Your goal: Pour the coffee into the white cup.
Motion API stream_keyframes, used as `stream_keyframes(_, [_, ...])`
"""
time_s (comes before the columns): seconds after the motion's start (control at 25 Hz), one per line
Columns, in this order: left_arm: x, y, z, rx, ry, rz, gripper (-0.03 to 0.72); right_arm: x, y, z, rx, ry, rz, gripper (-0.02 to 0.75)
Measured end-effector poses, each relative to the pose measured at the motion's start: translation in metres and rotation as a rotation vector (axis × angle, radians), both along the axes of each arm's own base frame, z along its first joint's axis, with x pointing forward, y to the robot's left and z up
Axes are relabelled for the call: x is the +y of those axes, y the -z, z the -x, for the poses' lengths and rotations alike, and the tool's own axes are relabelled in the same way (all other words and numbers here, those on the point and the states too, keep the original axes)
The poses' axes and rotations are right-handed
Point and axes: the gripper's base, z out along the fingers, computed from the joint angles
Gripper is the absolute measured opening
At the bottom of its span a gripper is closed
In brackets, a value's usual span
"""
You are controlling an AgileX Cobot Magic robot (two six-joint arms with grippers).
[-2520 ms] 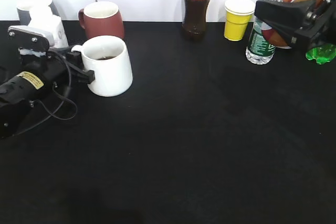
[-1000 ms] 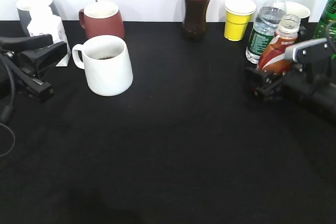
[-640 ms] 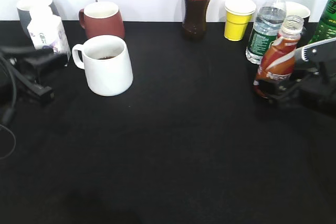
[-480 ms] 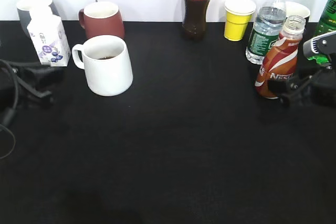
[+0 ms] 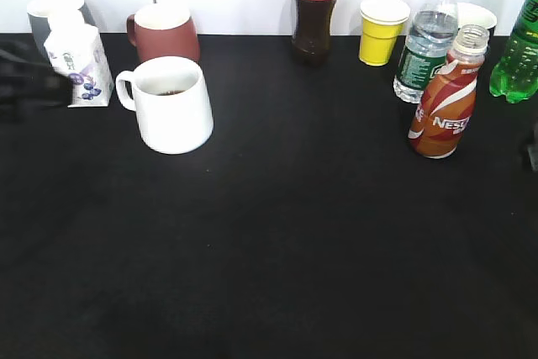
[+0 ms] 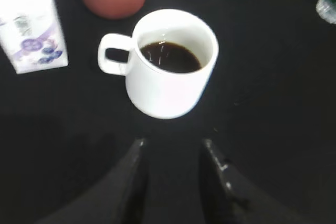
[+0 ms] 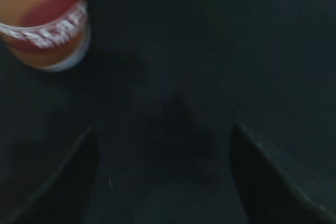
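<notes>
Exterior view shows the white cup standing upright on the black table, left of centre, handle turned to the left, with a little dark liquid visible inside. From the left wrist view the coffee fills the lower part of that cup, a dark brown pool well below the rim. The Nescafe bottle stands upright and uncapped on the right side of the table, just in front of the clear water bottle and near the green bottle. Behind the white cup sit the dark red mug and, to its left, a small milk carton with a grey cup behind it; a tall dark cola bottle and a yellow paper cup stand along the back wall. The left gripper hangs high to the left of the white cup with its two dark fingers spread apart and nothing between them. The right gripper is blurred in its wrist view, but its fingers stand wide apart and empty, with the base of the Nescafe bottle off to the upper left, clear of them.
</notes>
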Motion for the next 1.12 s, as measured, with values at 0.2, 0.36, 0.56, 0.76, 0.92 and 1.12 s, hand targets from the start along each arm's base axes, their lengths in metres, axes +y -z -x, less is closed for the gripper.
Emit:
stream_keyframes(0.2, [0.027,-0.027,0.047,-0.013,-0.016,-0.017,0.255,0.03,-0.077,0.037,0.018,-0.121,-0.196,0.586])
stream_keyframes(0.36, [0.056,-0.04,0.098,-0.057,0.041,-0.103,0.255,-0.003,-0.125,0.126,-0.173,-0.158,-0.346,0.585])
stream_keyframes(0.56, [0.087,-0.008,0.156,-0.14,0.06,-0.096,0.255,-0.054,-0.093,0.233,-0.221,-0.121,-0.361,0.585])
stream_keyframes(0.76, [0.096,0.008,0.177,-0.176,0.118,-0.103,0.255,-0.065,-0.063,0.233,-0.297,-0.077,-0.27,0.585])
stream_keyframes(0.92, [0.093,0.009,0.179,-0.171,0.163,-0.113,0.255,-0.056,-0.061,0.228,-0.338,-0.149,-0.311,0.584])
stream_keyframes(1.12, [0.092,0.009,0.179,-0.17,0.168,-0.108,0.255,-0.054,-0.062,0.229,-0.336,-0.194,-0.301,0.584])
